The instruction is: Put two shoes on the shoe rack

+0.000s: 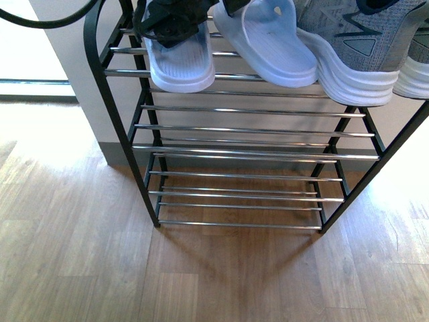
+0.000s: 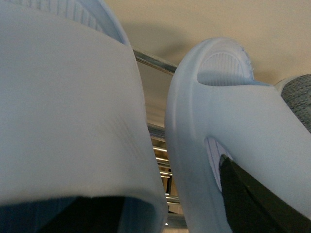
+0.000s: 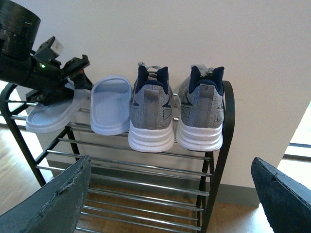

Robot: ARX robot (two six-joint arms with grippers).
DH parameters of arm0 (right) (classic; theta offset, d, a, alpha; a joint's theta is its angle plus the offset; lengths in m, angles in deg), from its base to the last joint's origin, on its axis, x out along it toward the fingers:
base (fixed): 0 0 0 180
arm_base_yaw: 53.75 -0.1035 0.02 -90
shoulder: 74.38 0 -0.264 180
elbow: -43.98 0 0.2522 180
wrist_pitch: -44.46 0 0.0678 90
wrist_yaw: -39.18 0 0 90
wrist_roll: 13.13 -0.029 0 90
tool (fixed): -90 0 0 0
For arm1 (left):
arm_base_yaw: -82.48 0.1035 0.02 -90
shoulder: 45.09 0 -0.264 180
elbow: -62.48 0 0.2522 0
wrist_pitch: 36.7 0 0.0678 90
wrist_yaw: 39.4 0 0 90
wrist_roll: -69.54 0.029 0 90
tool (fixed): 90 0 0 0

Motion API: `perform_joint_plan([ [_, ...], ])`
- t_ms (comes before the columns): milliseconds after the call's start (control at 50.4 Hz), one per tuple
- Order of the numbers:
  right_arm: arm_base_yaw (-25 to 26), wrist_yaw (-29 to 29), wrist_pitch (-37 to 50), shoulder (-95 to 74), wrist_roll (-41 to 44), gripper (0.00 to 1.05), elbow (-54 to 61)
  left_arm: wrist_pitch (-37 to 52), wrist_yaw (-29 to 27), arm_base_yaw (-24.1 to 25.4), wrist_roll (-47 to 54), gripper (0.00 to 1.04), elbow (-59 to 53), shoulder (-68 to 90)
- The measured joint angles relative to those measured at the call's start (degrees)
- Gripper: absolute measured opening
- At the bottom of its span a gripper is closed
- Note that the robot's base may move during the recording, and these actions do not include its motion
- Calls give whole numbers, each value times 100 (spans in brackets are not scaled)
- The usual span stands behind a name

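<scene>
The shoe rack [image 1: 255, 155] [image 3: 216, 145] holds all the shoes on one upper shelf. From left to right stand two pale blue slides [image 3: 51, 114] [image 3: 111, 108] and two grey sneakers [image 3: 151, 114] [image 3: 201, 111], heels outward. My left gripper [image 1: 171, 23] [image 3: 73, 80] is open over the leftmost slide [image 1: 179, 64]. In the left wrist view both slides [image 2: 63, 107] [image 2: 233, 121] fill the picture, with a dark finger [image 2: 252, 199] at the mouth of the right one. My right gripper [image 3: 170, 162] hangs open in front of the rack, apart from it and holding nothing.
The lower shelves of chrome bars [image 1: 234, 194] carry nothing. A pale wall [image 3: 194, 29] stands behind the rack, and wooden floor [image 1: 74, 255] lies in front of it. A black cable [image 1: 47, 20] loops at the upper left.
</scene>
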Motion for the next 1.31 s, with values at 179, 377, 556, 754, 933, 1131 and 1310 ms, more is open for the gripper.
perform_joint_plan([
  [179, 0, 0, 0, 0, 0, 96, 0, 216, -153, -4, 13, 90, -487, -514],
  [377, 0, 0, 0, 0, -2, 96, 0, 444, -518, -17, 232, 95, -1191, -1246],
  [556, 0, 0, 0, 0, 0, 96, 0, 890, -1311, -72, 699, 95, -2133, -2267],
  [754, 0, 0, 0, 0, 0, 96, 0, 1523, -2374, -175, 1561, 95, -3252, -3556],
  [933, 0, 0, 0, 0, 0, 96, 0, 2006, -3541, -404, 2389, 95, -4629, -4922],
  [1131, 0, 0, 0, 0, 0, 96, 0, 1932, -4833, -977, 2785, 95, -6041, -7141],
  [1310, 0, 0, 0, 0, 0, 96, 0, 2223, -5884, -1425, 3058, 95, -6951, -8255],
])
